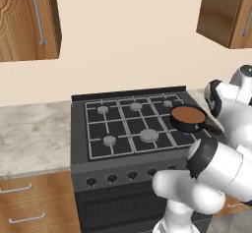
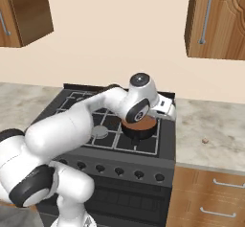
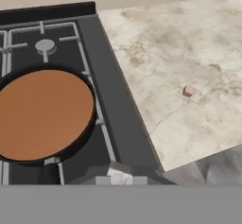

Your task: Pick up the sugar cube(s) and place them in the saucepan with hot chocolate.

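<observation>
Brown sugar cube [image 3: 188,91] lies on counter [image 3: 189,53], right of saucepan [image 3: 42,114].

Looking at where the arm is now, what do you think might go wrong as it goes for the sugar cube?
The sugar cube is tiny and lies flat on the marble counter, so the fingers may miss it or nudge it away. The saucepan sits on the stove at the edge nearest that counter, filled with hot chocolate almost to the rim; a low sweep across could bump it and spill. The release will probably need to be centred over the pan, or the cube could land on the grate.
</observation>
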Tool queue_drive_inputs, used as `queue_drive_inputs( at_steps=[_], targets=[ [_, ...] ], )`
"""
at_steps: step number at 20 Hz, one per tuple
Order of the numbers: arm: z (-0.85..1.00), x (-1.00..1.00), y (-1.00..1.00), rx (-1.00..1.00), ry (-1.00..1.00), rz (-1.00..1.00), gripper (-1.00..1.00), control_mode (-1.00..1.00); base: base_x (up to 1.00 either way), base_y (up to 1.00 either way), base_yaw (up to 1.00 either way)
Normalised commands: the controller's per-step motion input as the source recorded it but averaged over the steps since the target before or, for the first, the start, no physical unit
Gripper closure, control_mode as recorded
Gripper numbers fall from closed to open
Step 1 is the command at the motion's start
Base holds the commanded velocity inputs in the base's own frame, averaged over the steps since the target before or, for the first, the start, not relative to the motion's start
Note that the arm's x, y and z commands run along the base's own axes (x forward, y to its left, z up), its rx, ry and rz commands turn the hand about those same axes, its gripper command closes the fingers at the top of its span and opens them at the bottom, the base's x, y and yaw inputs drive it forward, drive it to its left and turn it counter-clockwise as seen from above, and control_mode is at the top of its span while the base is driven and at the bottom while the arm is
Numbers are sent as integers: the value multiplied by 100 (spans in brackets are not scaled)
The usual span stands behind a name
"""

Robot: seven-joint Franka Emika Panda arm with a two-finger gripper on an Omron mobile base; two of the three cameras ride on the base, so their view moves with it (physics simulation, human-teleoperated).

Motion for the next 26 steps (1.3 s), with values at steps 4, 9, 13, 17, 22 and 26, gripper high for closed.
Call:
queue_drive_inputs(
  at_steps=[4,9,13,17,22,26],
  targets=[
    [11,16,88,0,0,0,100,-100,0,0,0],
    [8,51,42,0,21,2,100,-100,0,0,0],
    [0,67,6,1,27,4,100,-100,0,0,0],
    [-4,54,-2,6,21,0,100,-100,0,0,0],
    [-35,31,-8,18,5,0,100,-100,0,0,0],
    [-23,5,0,2,7,0,100,-100,0,0,0]
  ],
)
